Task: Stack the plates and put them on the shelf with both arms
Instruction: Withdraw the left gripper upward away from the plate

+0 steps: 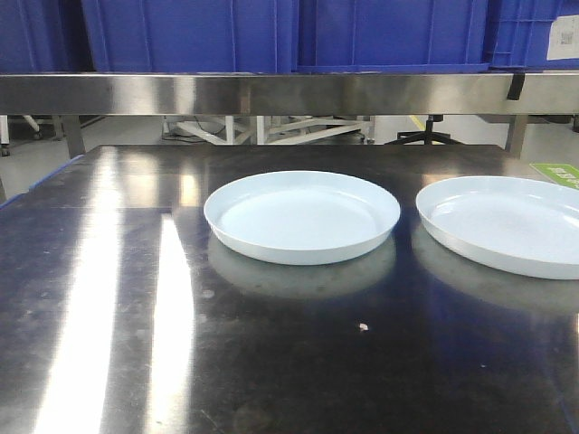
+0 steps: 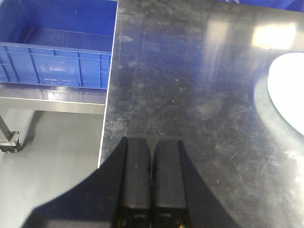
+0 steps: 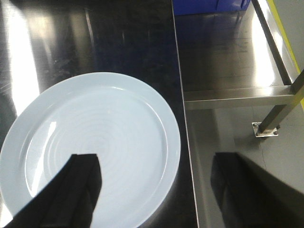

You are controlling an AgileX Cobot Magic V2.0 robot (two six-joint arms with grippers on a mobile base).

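Observation:
Two pale bluish-white plates lie apart on the dark steel tabletop [image 1: 109, 298], one in the middle [image 1: 302, 215] and one at the right [image 1: 507, 221]. The shelf's steel front rail [image 1: 289, 93] runs across behind and above them. Neither gripper shows in the front view. My left gripper [image 2: 152, 141] is shut and empty over the table's left edge, with a plate's rim [image 2: 289, 85] far to its right. My right gripper [image 3: 156, 159] is open, one finger [image 3: 83, 171] over the right plate [image 3: 95, 128] and the other [image 3: 232, 171] beyond the table edge.
Big blue crates [image 1: 190, 32] stand on the shelf above the rail. Another blue crate [image 2: 57, 52] sits on a lower steel ledge left of the table. A lower steel surface [image 3: 223, 57] and a bolted post [image 3: 266, 128] lie right of the table edge.

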